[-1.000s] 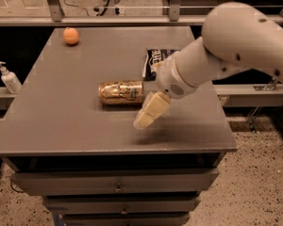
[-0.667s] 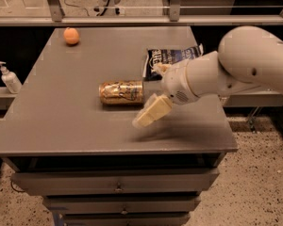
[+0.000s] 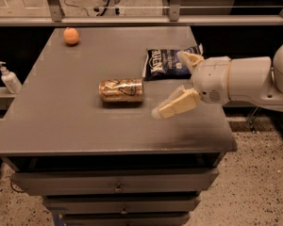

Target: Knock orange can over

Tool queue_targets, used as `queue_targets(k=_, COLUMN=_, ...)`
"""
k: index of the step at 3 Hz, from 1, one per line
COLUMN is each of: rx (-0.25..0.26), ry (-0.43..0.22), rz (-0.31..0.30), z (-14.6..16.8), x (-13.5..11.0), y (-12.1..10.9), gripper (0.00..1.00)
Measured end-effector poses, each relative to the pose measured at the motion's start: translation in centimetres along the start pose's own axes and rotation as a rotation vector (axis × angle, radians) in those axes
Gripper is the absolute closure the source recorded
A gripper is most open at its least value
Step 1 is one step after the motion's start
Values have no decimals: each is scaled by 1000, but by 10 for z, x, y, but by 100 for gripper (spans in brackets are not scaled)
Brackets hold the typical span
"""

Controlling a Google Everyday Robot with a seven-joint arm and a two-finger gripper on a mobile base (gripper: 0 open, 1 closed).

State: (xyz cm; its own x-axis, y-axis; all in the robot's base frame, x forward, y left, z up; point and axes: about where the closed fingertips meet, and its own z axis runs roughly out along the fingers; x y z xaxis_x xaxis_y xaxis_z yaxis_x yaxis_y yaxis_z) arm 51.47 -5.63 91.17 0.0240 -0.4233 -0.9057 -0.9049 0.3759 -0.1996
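The orange can (image 3: 121, 90) lies on its side near the middle of the grey table (image 3: 61, 121), its silver top pointing right. My gripper (image 3: 170, 84) is to the right of the can, a short gap away and not touching it. It is open and empty: one pale finger (image 3: 175, 105) points down-left toward the table, and the other finger (image 3: 190, 60) points up-left over the chip bag. The white arm (image 3: 245, 81) reaches in from the right edge.
A dark blue chip bag (image 3: 166, 63) lies behind the gripper. A small orange ball (image 3: 71, 36) sits at the far left of the table. A white pump bottle (image 3: 9, 78) stands on a ledge left of the table. Drawers (image 3: 118, 187) are below the front edge.
The arm has drawn back to the right, away from the can, and the open gripper has turned. The can stays on its side in the same place.
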Motion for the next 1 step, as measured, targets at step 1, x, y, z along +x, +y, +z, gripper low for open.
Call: queue_targets(k=1, rx=1, ry=4, rz=0, z=0, x=1, y=0, gripper=0)
